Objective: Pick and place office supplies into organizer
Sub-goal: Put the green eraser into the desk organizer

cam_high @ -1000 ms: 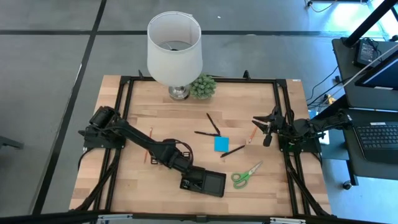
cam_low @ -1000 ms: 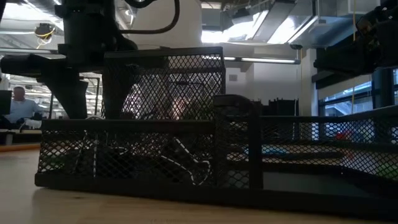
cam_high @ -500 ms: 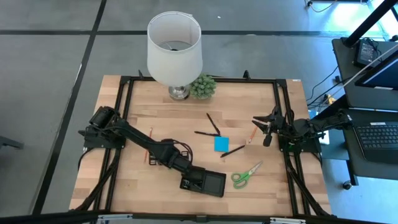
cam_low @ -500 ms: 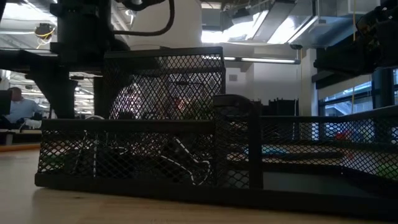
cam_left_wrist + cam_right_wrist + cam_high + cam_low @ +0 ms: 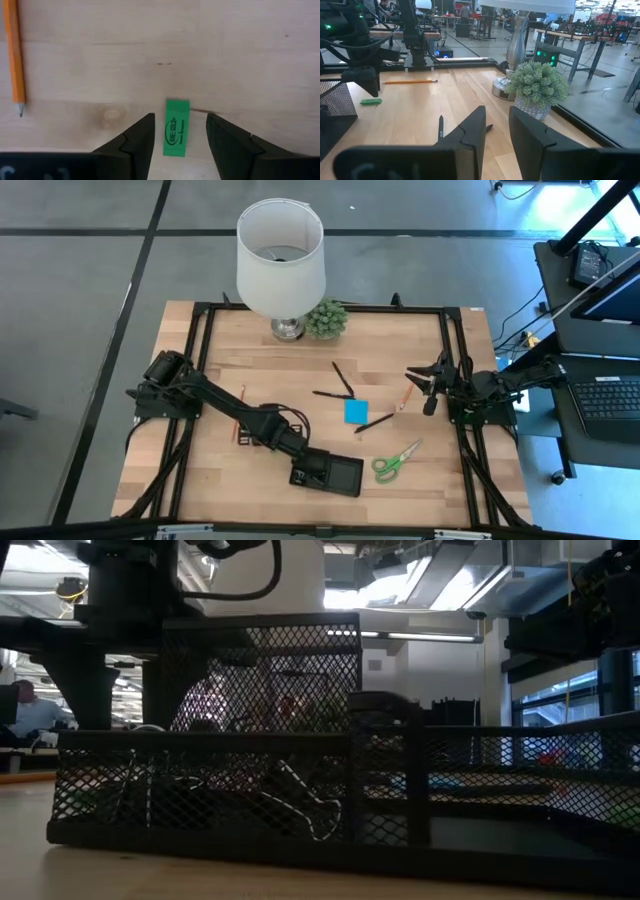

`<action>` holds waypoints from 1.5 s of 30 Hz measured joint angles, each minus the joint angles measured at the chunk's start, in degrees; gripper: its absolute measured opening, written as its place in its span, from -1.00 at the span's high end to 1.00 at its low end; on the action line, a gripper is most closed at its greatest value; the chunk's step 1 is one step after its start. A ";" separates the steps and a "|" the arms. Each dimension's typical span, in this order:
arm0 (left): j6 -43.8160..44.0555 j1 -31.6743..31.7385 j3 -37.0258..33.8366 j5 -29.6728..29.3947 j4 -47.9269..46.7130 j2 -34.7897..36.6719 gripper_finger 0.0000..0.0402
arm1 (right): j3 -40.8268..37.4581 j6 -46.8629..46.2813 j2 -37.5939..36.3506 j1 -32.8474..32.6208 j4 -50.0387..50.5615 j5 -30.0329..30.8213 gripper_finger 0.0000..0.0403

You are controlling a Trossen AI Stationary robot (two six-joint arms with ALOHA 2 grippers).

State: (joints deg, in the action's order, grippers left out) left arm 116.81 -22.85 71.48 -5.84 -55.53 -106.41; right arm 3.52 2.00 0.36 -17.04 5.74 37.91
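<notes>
My left gripper point(image 5: 179, 120) is open and points down at the table, just left of the black mesh organizer point(image 5: 328, 473). A small green piece point(image 5: 176, 128) lies flat on the wood between its fingers, with a gap on each side. An orange pencil point(image 5: 15, 60) lies nearby. Farther right lie the blue sticky-note pad point(image 5: 356, 411), black pens point(image 5: 342, 378), a pencil point(image 5: 406, 395) and green-handled scissors point(image 5: 396, 461). Clips point(image 5: 300, 802) show through the organizer's mesh. My right gripper point(image 5: 497, 122) waits open at the table's right edge.
A white lamp point(image 5: 281, 260) and a small green plant point(image 5: 326, 318) stand at the table's far edge. A black frame point(image 5: 455, 360) runs around the tabletop. Bare wood lies between the orange pencil and the far edge. People sit in the room behind the table.
My left gripper has moved a little toward the table's left edge, behind the organizer as the low view shows it. It has stayed pointing down.
</notes>
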 joint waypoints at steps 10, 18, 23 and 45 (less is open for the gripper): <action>6.53 -0.02 0.00 1.31 -0.08 0.02 0.02 | 0.00 0.03 0.00 -0.02 -0.02 0.00 0.56; 8.84 -0.92 -1.75 2.82 2.39 0.09 0.01 | 0.00 1.21 0.00 -0.02 0.00 0.00 0.56; 10.17 -1.04 -4.61 2.56 8.67 0.09 0.01 | 0.01 1.69 -0.02 0.00 -0.01 0.02 0.56; 8.10 -0.39 -8.11 4.73 10.70 0.24 0.43 | 0.00 3.00 -0.01 0.00 -0.02 0.02 0.56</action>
State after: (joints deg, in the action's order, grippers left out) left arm 124.92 -23.24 63.37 -1.11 -44.83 -106.17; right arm 3.52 4.99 0.35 -17.04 5.72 37.93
